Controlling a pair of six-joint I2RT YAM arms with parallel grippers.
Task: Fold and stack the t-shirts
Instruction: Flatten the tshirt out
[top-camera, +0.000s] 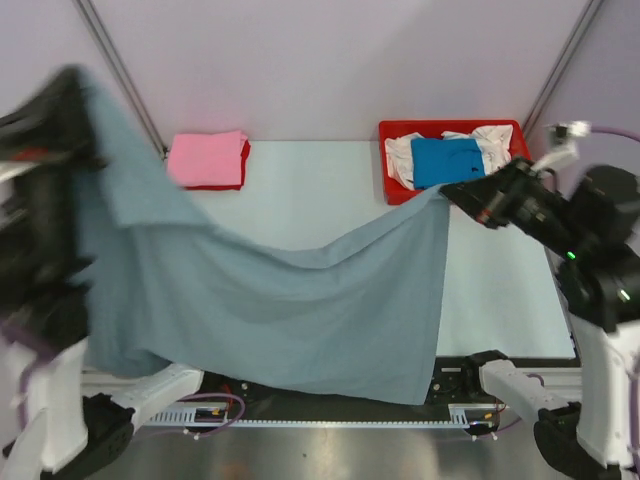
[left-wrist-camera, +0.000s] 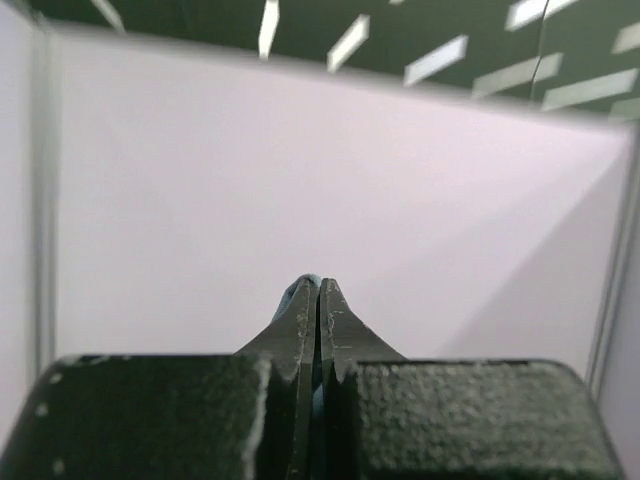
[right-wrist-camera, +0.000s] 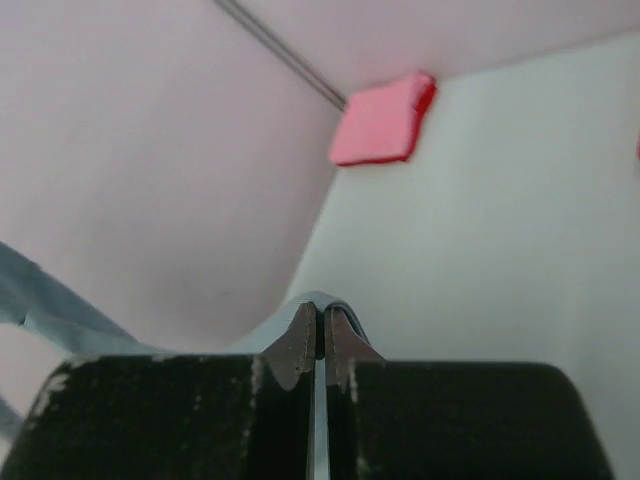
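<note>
The grey shirt is held stretched, pinched in the closed left gripper, blurred from above, and the closed right gripper.

Right pincer pinches the grey t-shirt — pink t-shirt lies beyond.

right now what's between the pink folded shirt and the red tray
Bare table shows between the pink shirt and the red tray in the top view; the grey shirt hangs nearer.
</note>
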